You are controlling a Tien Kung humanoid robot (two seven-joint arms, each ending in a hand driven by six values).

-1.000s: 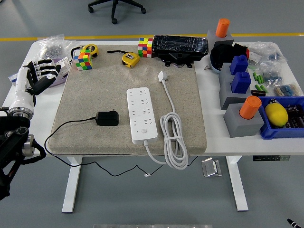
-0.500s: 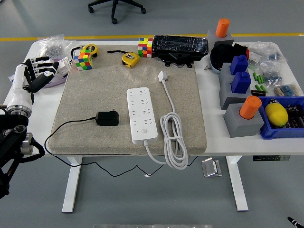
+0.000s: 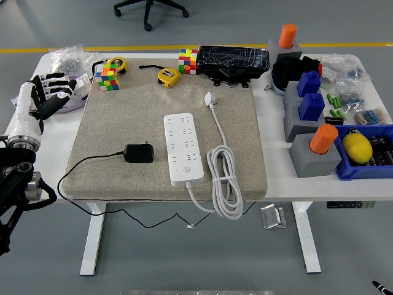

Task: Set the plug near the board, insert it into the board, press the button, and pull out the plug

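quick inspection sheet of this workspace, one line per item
surface: white table with a beige mat over its middle
job's things: black plug lying on the mat left of the white board, apart from it, not inserted
clutter: two cubes, two tape measures, black pack, grey blocks with orange and blue pegs, blue bin, bagged parts at both far corners
hands: left hand over the table's left edge, fingers relaxed, holding nothing; only a fingertip of the right in view
cables: board's white cord coiled on the right; plug's black lead runs off the near edge
surroundings: grey floor, yellow line, chair base
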